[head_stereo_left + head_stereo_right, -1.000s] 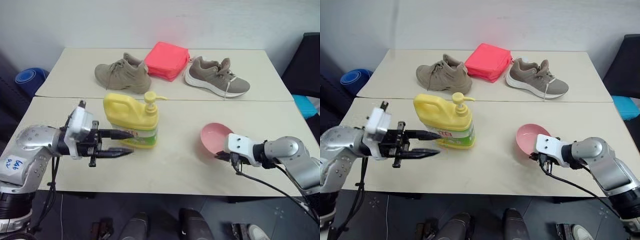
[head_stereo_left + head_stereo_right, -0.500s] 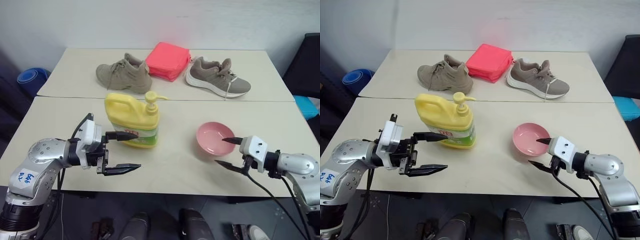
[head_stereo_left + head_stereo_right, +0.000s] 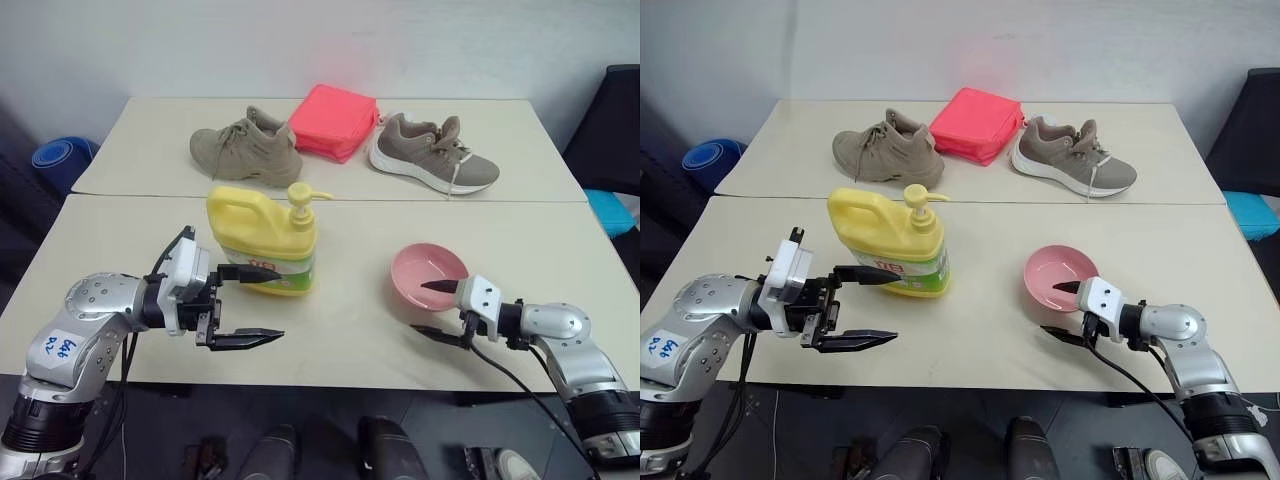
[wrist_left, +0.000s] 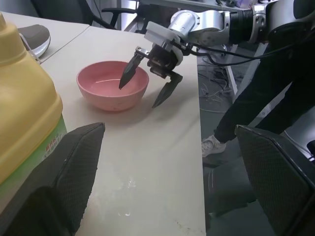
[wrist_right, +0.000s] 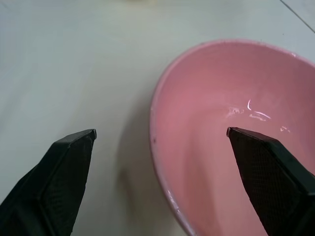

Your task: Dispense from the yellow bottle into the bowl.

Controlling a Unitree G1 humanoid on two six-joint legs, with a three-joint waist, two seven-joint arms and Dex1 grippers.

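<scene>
Both grippers' fingers gape empty; glossy round pink bowl point(image 3: 430, 276), yellow bottle point(image 3: 262, 240).

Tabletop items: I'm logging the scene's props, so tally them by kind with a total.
Shoes: 2
Yellow bottle: 1
Bowl: 1
Folded pink-red cloth pad: 1
Total: 5

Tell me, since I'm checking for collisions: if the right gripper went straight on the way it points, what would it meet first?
Most likely the bowl: the right gripper is open, one finger over the near rim, the other outside it, so that rim lies between them.
</scene>
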